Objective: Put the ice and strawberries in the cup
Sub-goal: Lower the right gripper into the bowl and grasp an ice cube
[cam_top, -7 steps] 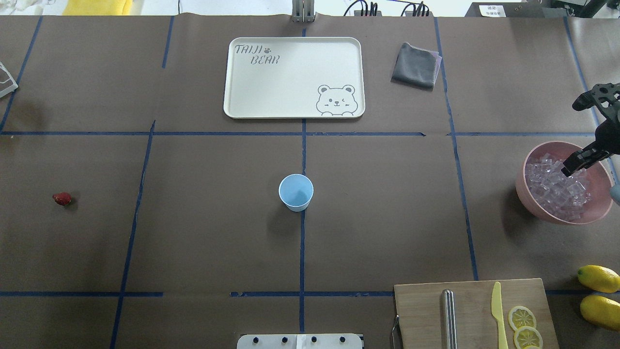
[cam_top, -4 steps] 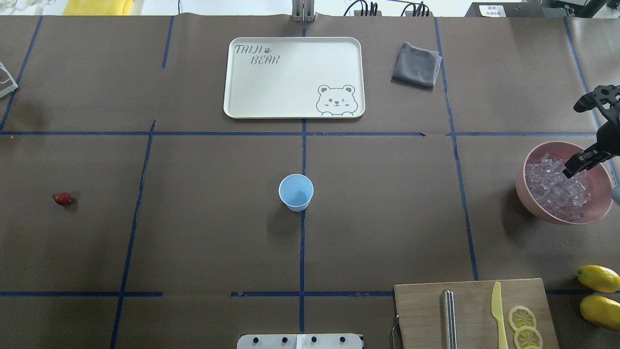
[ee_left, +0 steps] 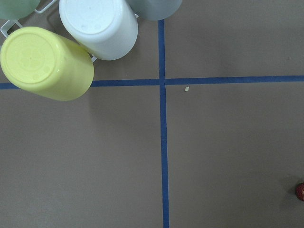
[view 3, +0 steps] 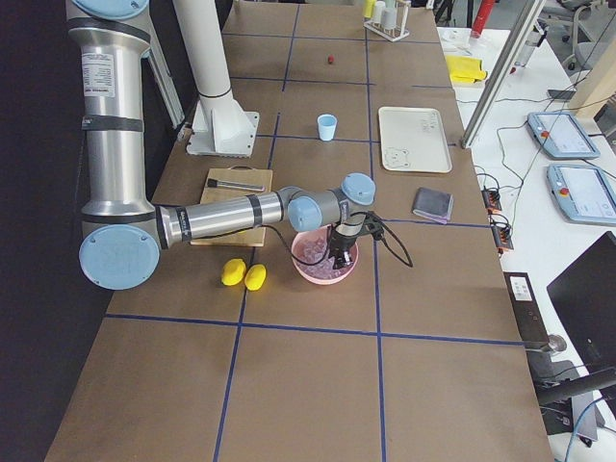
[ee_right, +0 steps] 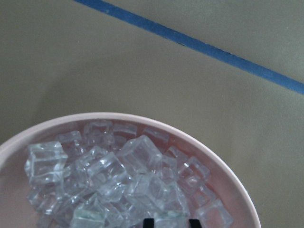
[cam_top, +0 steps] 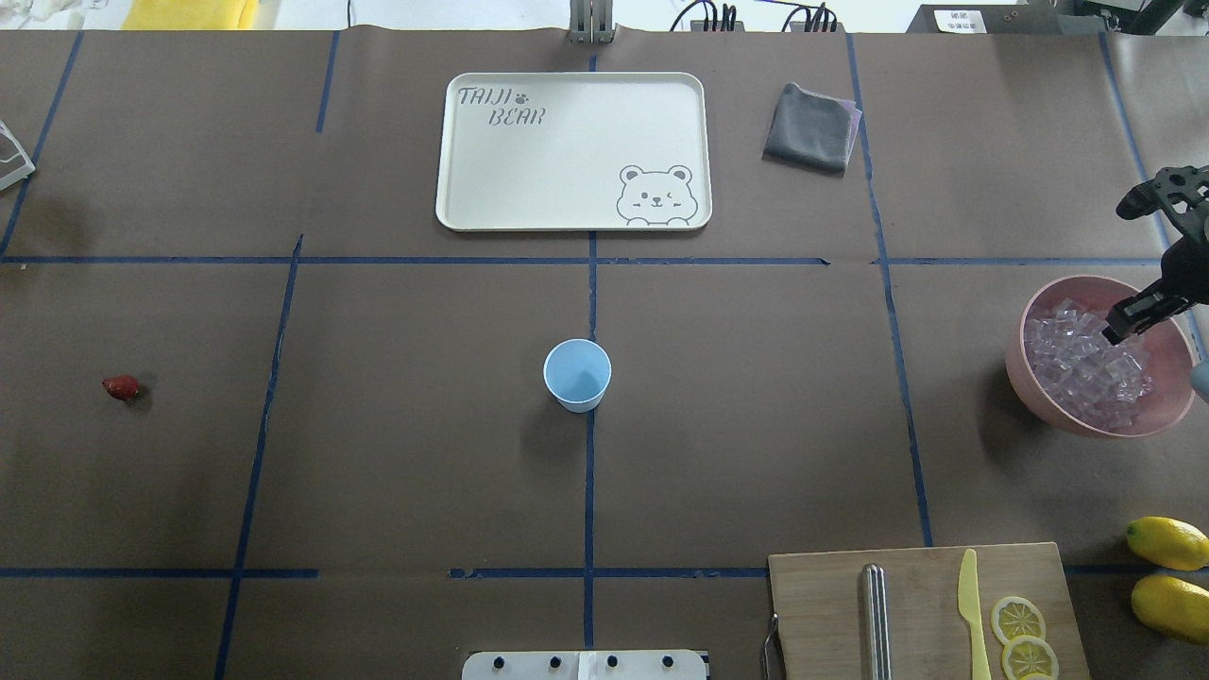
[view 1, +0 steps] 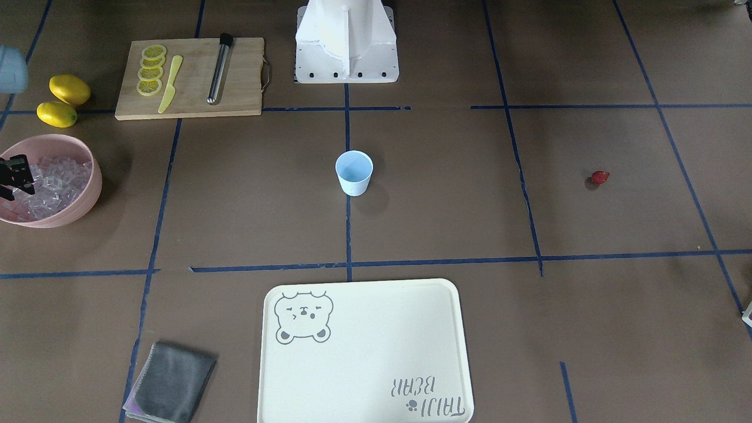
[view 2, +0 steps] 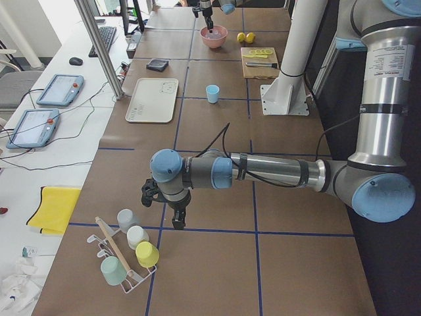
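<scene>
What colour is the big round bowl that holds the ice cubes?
Pale pink, inside and out. The round bowl shows it best in the overhead exterior view.

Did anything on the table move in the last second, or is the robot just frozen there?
Only the right claw moved. It closed slightly over the ice in the pink bowl, its fingers still apart, with nothing visibly grabbed or let go. The cup, the strawberry and the tray stayed where they were.
</scene>
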Tool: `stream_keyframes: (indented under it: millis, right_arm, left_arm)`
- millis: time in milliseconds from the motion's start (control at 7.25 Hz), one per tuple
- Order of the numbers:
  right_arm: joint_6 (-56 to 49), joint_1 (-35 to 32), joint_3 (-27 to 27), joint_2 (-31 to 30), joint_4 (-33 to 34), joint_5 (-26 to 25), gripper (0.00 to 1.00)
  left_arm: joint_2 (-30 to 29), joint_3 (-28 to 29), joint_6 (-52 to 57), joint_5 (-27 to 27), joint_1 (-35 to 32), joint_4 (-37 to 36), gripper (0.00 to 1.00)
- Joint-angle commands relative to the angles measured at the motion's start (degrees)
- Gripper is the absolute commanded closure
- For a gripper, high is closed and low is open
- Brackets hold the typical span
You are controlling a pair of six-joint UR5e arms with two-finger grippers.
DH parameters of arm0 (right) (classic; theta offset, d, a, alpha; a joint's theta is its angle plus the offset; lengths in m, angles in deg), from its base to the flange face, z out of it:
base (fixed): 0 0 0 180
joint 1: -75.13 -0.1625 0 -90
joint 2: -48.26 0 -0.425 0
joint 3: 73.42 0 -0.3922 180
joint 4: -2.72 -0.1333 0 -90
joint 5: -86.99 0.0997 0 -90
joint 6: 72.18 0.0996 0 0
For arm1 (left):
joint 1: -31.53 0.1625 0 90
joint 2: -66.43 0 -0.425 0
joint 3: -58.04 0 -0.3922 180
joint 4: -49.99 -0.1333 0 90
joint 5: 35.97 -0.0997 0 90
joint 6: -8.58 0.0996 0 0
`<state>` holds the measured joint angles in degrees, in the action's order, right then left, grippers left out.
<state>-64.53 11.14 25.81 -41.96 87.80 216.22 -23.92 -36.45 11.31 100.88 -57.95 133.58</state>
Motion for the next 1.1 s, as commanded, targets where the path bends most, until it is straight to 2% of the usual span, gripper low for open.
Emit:
stream_keyframes:
  millis: [0, 276, 689, 965]
  right_arm:
    - [-0.09, 0.01, 0.17, 0.14, 0.00, 0.05, 0.98]
    - [-0.36, -0.34, 1.39, 0.49, 0.26, 0.66, 1.00]
    - [-0.53, -4.20, 9.72, -3.19, 1.66, 0.93, 1.00]
    - [-0.62, -5.70, 15.70, -2.16, 9.80, 1.02, 1.00]
  left_arm:
    - [0.00, 0.00, 0.00, 0.00, 0.00, 0.00, 0.00]
    - [-0.09, 0.00, 0.00, 0.00, 0.00, 0.00, 0.00]
    - [0.17, 0.00, 0.00, 0.00, 0.00, 0.00, 0.00]
    - [0.35, -0.09, 0.00, 0.09, 0.00, 0.00, 0.00]
